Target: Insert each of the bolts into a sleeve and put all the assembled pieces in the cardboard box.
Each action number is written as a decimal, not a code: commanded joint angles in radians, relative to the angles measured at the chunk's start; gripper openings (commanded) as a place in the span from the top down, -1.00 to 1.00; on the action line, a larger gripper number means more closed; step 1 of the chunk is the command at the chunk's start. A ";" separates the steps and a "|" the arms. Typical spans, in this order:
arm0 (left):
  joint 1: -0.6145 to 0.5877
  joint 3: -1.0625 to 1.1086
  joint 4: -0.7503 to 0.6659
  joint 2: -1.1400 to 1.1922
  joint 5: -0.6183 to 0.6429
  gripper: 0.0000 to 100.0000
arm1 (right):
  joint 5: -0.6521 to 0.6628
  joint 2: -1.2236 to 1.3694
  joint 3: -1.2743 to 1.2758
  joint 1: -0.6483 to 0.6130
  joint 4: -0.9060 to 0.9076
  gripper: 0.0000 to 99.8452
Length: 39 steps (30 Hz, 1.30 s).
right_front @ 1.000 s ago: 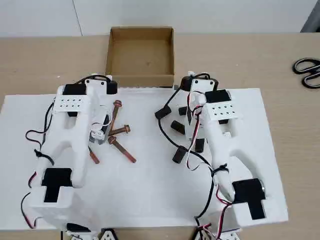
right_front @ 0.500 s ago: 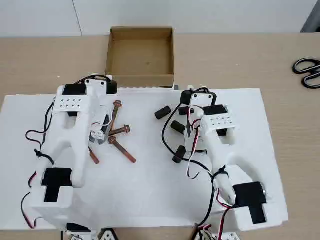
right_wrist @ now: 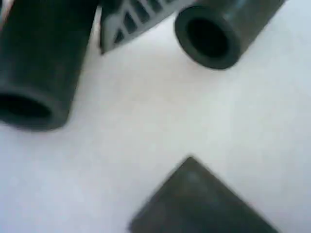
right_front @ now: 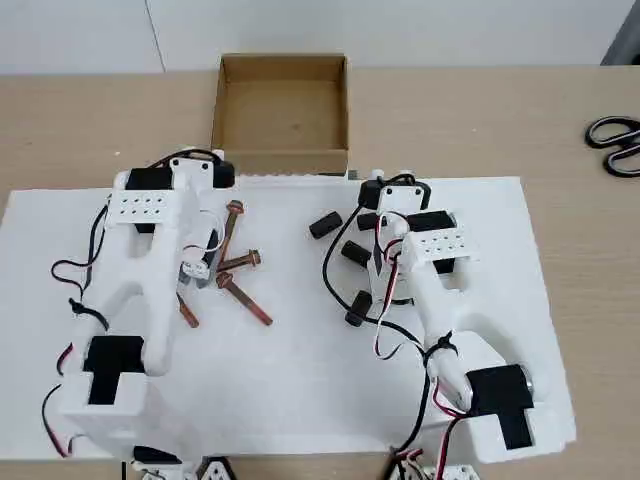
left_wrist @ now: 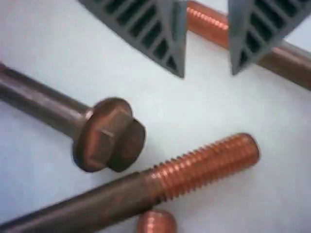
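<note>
Several copper bolts [right_front: 243, 298] lie crossed on the white sheet [right_front: 300, 390] beside the left arm [right_front: 150, 240]. My left gripper [left_wrist: 206, 48] hangs open just above them, its grey ribbed fingertips [left_wrist: 160, 34] on either side of one threaded shank [left_wrist: 206, 22]. A hex-headed bolt [left_wrist: 109, 141] and a second threaded end [left_wrist: 209, 162] lie close by. Several black sleeves [right_front: 325, 225] are scattered around the right arm [right_front: 440, 250]. My right gripper [right_wrist: 146, 102] stands open low around one sleeve, with other sleeves close by. The cardboard box [right_front: 282, 105] holds nothing.
The box stands at the far edge of the sheet, between the two arms. Scissors [right_front: 615, 140] lie on the wooden table at far right. Black cables [right_front: 345, 290] loop from the right arm among the sleeves.
The right arm has drawn back toward the near side, uncovering the sleeve nearest the box. The left arm and the bolts have not moved.
</note>
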 commanded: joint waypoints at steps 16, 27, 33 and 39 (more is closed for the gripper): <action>-0.002 -0.035 -0.017 -0.003 -0.003 0.88 | 0.054 0.074 -0.011 -0.001 -0.119 0.91; -0.002 0.061 -0.064 -0.012 -0.005 0.88 | 0.097 -0.045 -0.048 -0.004 -0.028 0.99; 0.000 -0.028 0.011 -0.014 -0.005 0.88 | 0.149 -0.182 -0.150 -0.002 0.116 0.99; 0.015 -0.229 0.092 -0.006 -0.037 0.88 | 0.163 -0.226 -0.169 0.033 0.213 0.99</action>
